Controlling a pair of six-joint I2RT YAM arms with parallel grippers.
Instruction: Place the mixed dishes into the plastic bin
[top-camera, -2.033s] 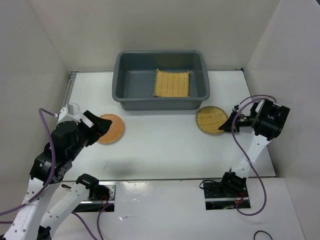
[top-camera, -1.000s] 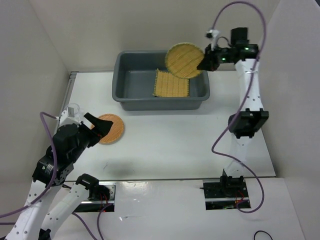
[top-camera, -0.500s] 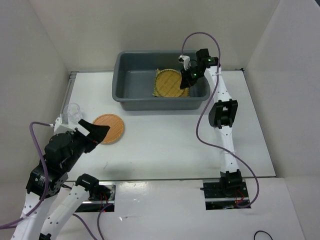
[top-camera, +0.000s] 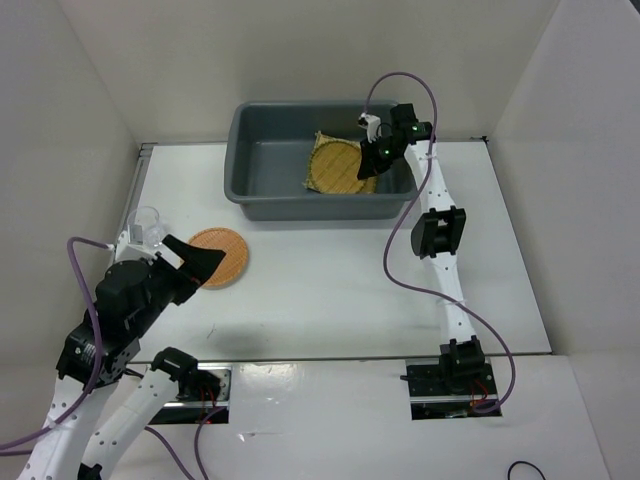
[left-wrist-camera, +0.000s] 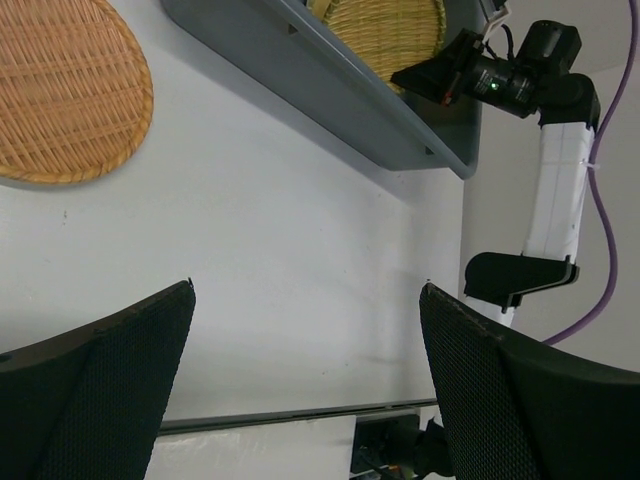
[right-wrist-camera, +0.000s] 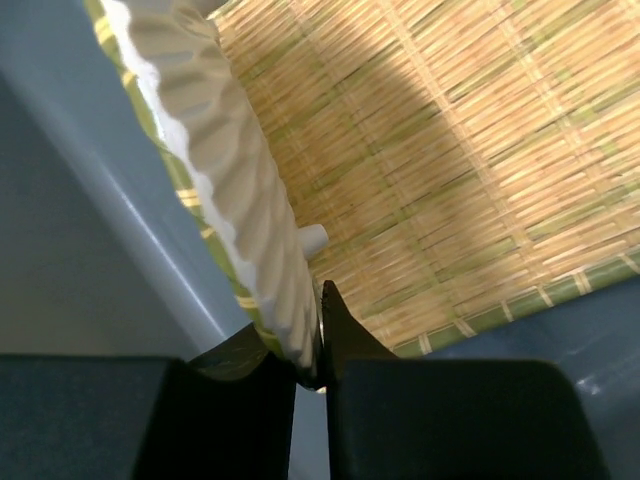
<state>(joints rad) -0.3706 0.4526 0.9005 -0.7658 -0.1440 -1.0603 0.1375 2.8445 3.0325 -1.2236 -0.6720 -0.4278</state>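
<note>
The grey-blue plastic bin (top-camera: 262, 165) stands at the back of the table. The square yellow mat (top-camera: 368, 183) lies in its right half. My right gripper (top-camera: 375, 152) is shut on the rim of the tan plate (top-camera: 335, 165) and holds it low over the mat; in the right wrist view my gripper (right-wrist-camera: 320, 340) pinches the plate's pale ribbed edge (right-wrist-camera: 245, 190) above the mat (right-wrist-camera: 450, 160). The orange plate (top-camera: 220, 257) lies on the table at the left. My left gripper (top-camera: 195, 262) is open and empty, just beside it. A clear cup (top-camera: 147, 222) stands at the far left.
In the left wrist view the orange plate (left-wrist-camera: 60, 90) is at top left, the bin's near wall (left-wrist-camera: 330, 95) runs across the top, and the tan plate (left-wrist-camera: 390, 25) shows inside it. White walls enclose the table on three sides.
My right arm carried the tan plate from the table's right side up over the bin and down close above the mat. My left arm has shifted slightly, still open by the orange plate.
</note>
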